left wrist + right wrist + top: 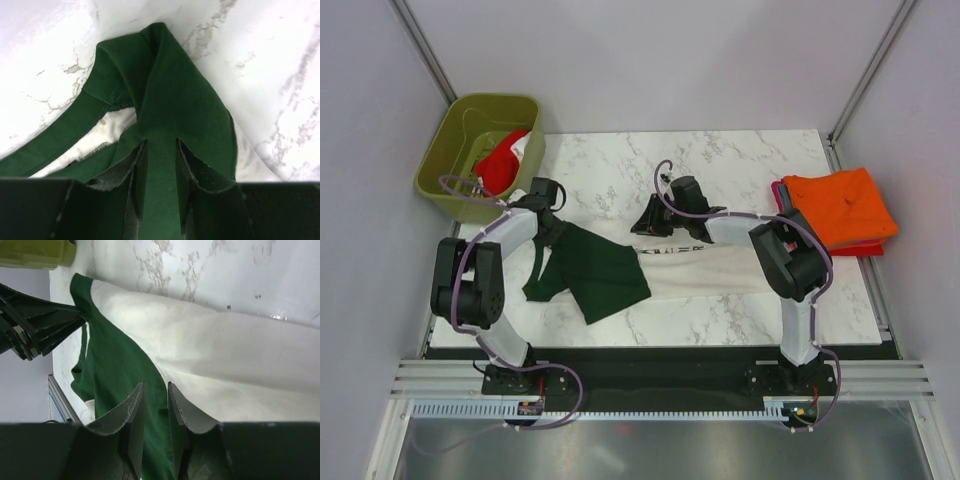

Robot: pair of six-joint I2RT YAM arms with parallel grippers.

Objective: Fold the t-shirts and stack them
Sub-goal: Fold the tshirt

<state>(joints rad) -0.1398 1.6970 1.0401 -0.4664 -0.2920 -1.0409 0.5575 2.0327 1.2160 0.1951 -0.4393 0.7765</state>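
The cream t-shirt (705, 268) with dark green sleeves (603, 272) lies crumpled across the middle of the marble table. My left gripper (555, 228) is part open over a fold of its green cloth (165, 100) at the shirt's left end, with a ribbed green band beside it. My right gripper (648, 222) is closing on green cloth (115, 365) next to the seam with the cream body (225, 360), at the shirt's far edge. A folded orange t-shirt (840, 205) lies on a red one (868, 250) at the right. Another red shirt (500, 162) is in the bin.
The olive-green bin (445, 150) stands at the back left corner, also seen in the right wrist view (35, 252). The left arm's gripper shows in the right wrist view (35, 330). The table's right edge runs beneath the orange stack.
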